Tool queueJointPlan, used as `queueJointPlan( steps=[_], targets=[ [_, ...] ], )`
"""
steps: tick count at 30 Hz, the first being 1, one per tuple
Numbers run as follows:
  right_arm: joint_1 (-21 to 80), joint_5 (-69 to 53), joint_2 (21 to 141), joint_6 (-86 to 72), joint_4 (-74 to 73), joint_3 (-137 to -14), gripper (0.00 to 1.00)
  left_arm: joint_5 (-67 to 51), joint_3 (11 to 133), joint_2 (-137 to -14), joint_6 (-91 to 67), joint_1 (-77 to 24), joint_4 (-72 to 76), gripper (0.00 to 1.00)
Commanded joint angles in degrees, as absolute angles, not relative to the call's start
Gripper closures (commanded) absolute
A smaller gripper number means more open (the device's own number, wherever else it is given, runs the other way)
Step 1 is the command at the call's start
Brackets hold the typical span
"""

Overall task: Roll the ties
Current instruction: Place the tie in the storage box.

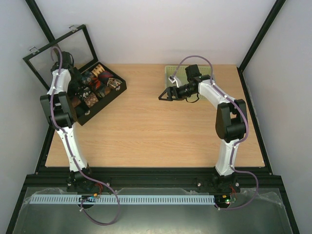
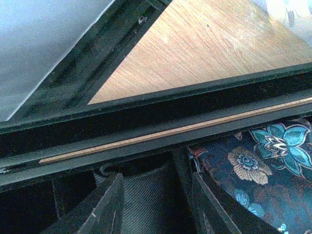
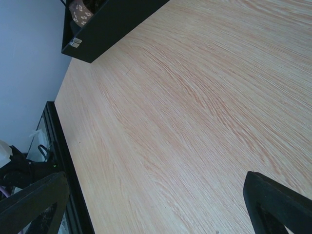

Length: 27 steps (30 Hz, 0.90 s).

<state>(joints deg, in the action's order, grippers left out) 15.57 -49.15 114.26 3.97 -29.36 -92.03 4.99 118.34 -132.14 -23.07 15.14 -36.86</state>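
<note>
Ties [image 1: 100, 78] all seem to be in the black compartmented box [image 1: 121, 87]. They're small fabric coils in mixed colours, one per cell, which I guess is the point: rolled up they fit a compartment without creasing.

The left gripper [image 2: 157, 181] is poked down into one of those cells, and right between its fingers [image 2: 105, 212] sits a plain black twill fabric tie [image 2: 146, 207]. The fingers are only partly spread, one on either side of the cloth, and honestly I can't tell if they're pinching the tie or just loose around it. Just to the right of that gripper, across a divider, a dark blue tie with a teal floral pattern [image 2: 265, 165] sits in its own cell. My read is that the black one is being seated in its slot, so the job looks far along.

Right gripper [image 1: 166, 94] is spread wide with nothing in it, hanging above the bare light wooden table [image 1: 156, 136]. Just beside it on the far side is the pale green perforated plastic basket [image 1: 170, 71], and I can't see into that from here. I'd say this arm is parked well apart from the box so the two don't bump.
</note>
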Motion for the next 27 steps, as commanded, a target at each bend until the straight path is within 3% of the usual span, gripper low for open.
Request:
queueJointPlan(
  steps=[1, 13, 27],
  targets=[
    [15.47, -48.6, 115.33, 5.31, -32.68, -92.63, 0.01, 5.89, 119.55, -134.95, -22.61, 15.65, -34.74, 0.59],
    [15.51, -47.28, 114.86, 6.16, -33.14, -92.9, 0.01, 5.89, 118.89, -136.27, -22.49, 16.54, -34.64, 0.55],
    [15.28, -47.11, 111.37, 6.64, -32.5, -94.17, 0.02, 4.3, 102.6, -113.62, -17.02, 13.18, -23.2, 0.39]
  ],
)
